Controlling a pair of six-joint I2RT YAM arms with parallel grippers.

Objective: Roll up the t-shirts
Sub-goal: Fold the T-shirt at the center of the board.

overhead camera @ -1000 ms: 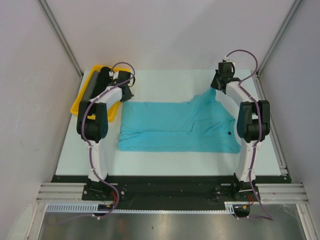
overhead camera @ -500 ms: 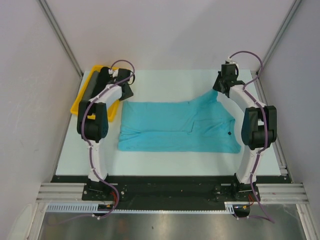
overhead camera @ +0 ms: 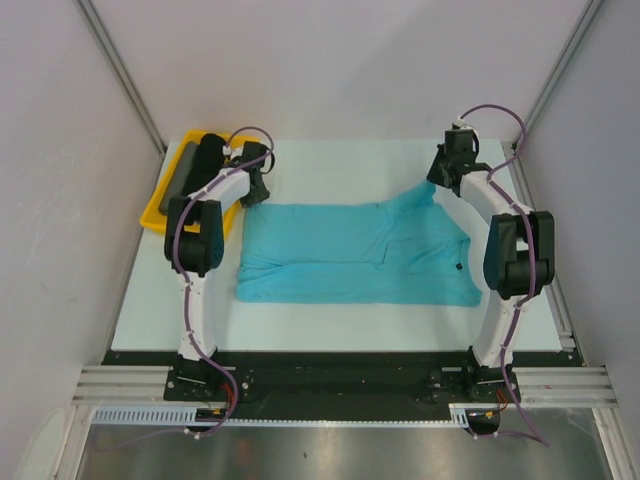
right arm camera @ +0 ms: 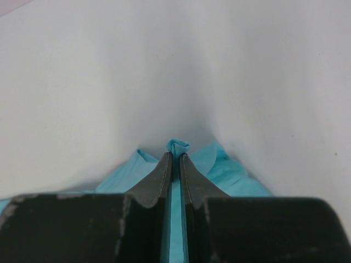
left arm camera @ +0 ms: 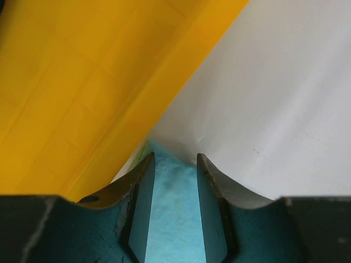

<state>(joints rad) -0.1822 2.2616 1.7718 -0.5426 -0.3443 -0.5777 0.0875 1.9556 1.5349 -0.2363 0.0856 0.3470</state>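
Two grippers at the far hem side of one turquoise t-shirt (overhead camera: 350,255), which lies flat mid-table (overhead camera: 340,160), long axis running left edge to right edge, dark neck label (overhead camera: 457,267) toward the right edge. Right gripper (overhead camera: 442,180) sits at the shirt's far right corner. The wrist view shows the jaws pressed together on a thin fold of cloth, and that corner is drawn up off the table toward the far right corner. Left gripper (overhead camera: 255,190) sits at the shirt's far left corner, just beside the yellow tray (overhead camera: 158,212). Its wrist view shows the jaws standing apart with the cloth tip lying between them, not clamped. Black roll (overhead camera: 208,155) and grey roll (overhead camera: 183,172) lie in the tray at the far left corner. Judgement: each arm is nearest its own far corner. The far edge spans between them, so the next move depends on the left jaws closing before both corners are pulled.
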